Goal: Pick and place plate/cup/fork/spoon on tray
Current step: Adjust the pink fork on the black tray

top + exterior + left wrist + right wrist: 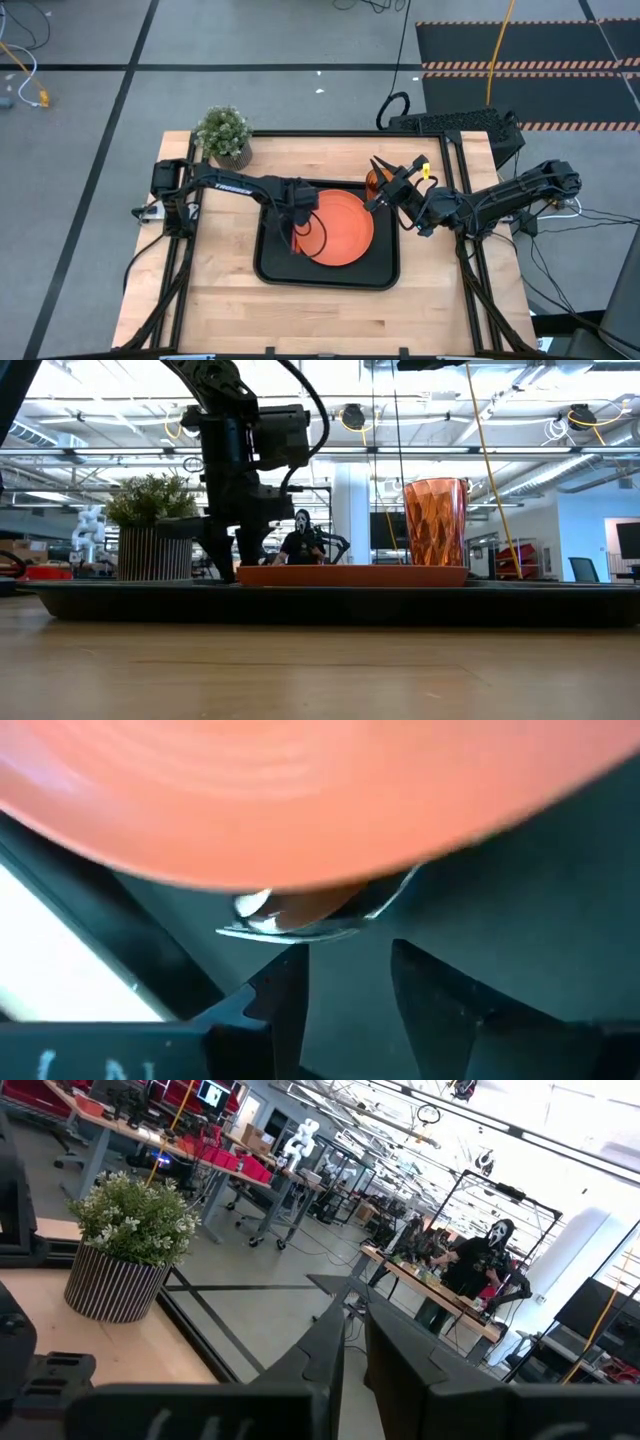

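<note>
The black tray (380,275) lies mid-table with the orange plate (345,228) flat on it. The amber cup (435,520) stands upright at the tray's far right corner. My left gripper (350,995) points down over the tray just left of the plate, open, with nothing between its fingers. Just beyond them the spoon's shiny bowl (285,915) lies on the tray at the plate's rim. A slim red handle (296,240) lies on the tray by that gripper; whose it is I cannot tell. I cannot make out the fork. My right gripper (383,167) hangs raised near the cup, shut and empty.
A potted green plant (224,135) in a striped pot stands at the table's far left corner. Bare wood lies in front of the tray and at its left and right. A person stands in the room far behind the table.
</note>
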{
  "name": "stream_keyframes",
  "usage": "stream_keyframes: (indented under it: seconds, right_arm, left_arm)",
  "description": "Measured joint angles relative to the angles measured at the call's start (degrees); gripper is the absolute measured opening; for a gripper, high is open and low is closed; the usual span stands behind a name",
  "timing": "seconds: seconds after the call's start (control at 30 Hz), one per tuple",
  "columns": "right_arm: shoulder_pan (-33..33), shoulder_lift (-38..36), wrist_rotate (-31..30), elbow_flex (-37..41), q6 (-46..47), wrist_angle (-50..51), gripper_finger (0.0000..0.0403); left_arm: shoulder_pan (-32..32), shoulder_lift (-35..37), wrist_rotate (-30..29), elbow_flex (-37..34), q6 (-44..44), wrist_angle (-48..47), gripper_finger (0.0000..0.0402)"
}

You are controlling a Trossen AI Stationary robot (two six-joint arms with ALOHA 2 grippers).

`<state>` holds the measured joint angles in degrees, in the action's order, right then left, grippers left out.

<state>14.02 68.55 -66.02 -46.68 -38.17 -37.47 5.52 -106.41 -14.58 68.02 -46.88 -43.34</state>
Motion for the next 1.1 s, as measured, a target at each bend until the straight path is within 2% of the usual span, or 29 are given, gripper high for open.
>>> stream_keyframes:
  seconds: [0.13,0.37,0.6,0.7,0.97,1.1]
  right_arm:
    - [0.01,0.00,0.00,0.00,0.00,0.00,0.0036]
    - [0.00,0.00,0.00,0.00,0.00,0.00,0.0036]
    - [0.01,0.00,0.00,0.00,0.00,0.04,0.0036]
    - [0.00,0.00,-0.02,0.00,0.00,0.05,0.0036]
    - [0.00,0.02,0.00,0.46,0.00,-0.08,0.0036]
    - [0.00,0.02,0.00,0.46,0.00,-0.48,0.0036]
  left_arm:
    - [0.04,-0.02,-4.41,-0.01,-0.69,-0.96,0.0147]
    - [-0.14,-0.02,-5.02,-0.01,0.23,-0.08,0.0147]
    - [-1.61,1.58,-8.43,-0.08,-0.58,-1.57,0.0147]
    - [-3.00,2.99,-7.18,-0.05,-0.60,-1.68,0.0147]
    - [-6.20,3.45,1.71,-0.17,-1.08,-4.42,0.0147]
    - [-6.73,3.28,2.04,-2.17,-5.08,-3.13,0.0147]
